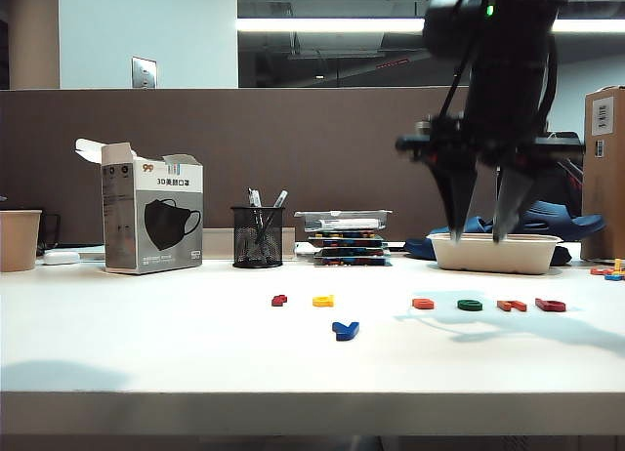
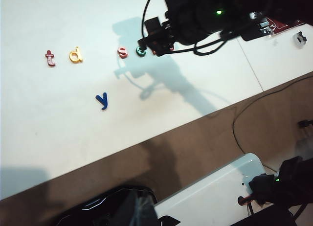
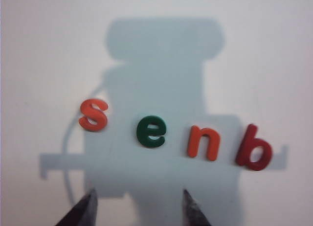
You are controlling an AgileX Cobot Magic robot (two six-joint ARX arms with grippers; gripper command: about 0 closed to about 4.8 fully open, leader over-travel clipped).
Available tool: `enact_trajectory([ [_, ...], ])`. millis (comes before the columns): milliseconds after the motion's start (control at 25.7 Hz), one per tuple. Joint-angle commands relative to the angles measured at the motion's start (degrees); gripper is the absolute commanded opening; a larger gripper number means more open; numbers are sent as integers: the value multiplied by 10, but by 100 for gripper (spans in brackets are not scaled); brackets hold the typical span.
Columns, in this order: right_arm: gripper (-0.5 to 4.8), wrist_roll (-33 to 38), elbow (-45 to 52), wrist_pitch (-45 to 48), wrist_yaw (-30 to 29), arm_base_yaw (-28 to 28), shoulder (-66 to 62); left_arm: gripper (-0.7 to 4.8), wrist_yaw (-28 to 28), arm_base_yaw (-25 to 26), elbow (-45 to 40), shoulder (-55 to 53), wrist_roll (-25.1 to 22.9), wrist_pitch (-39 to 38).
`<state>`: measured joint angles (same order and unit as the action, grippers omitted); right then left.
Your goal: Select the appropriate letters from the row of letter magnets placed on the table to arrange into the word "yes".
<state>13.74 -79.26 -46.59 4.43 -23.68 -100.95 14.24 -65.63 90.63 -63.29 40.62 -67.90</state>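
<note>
With blue y [image 1: 345, 329] already lying forward of the row on the bench [image 1: 146, 344], next comes green e [image 3: 151, 131]: lies between s [image 3: 93, 114] and n [image 3: 203, 143], below right hand [image 3: 140, 206], poised above with fingers spread, empty. Left hand shut, empty.

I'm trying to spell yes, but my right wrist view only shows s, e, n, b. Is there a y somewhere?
Observer: Yes, a blue y lies alone in front of the row, left of your s.
Operator: Any more letters?
Observer: A dark red t and a yellow d, further left in the row.
Operator: Where are the end effectors?
Observer: The right end effector hangs open, high above the e; the left end effector shows shut in the left wrist view.
</note>
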Motion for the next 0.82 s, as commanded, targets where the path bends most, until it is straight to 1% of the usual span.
enact_trajectory([
  [39, 217, 2, -2, -3, -7, 3, -26, -6, -2, 0, 3, 1, 1, 7],
  [155, 217, 3, -32, -39, -31, 7, -58, -6, -2, 0, 3, 1, 1, 7],
  [466, 217, 3, -198, -141, -33, 12, -133, -6, -2, 0, 3, 1, 1, 7],
  [544, 217, 3, -223, -164, -35, 12, -150, -6, -2, 0, 3, 1, 1, 7],
  [699, 217, 3, -271, -231, -59, 18, -193, -6, -2, 0, 3, 1, 1, 7],
  [816, 216, 3, -276, -236, -57, 19, -196, -6, -2, 0, 3, 1, 1, 7],
])
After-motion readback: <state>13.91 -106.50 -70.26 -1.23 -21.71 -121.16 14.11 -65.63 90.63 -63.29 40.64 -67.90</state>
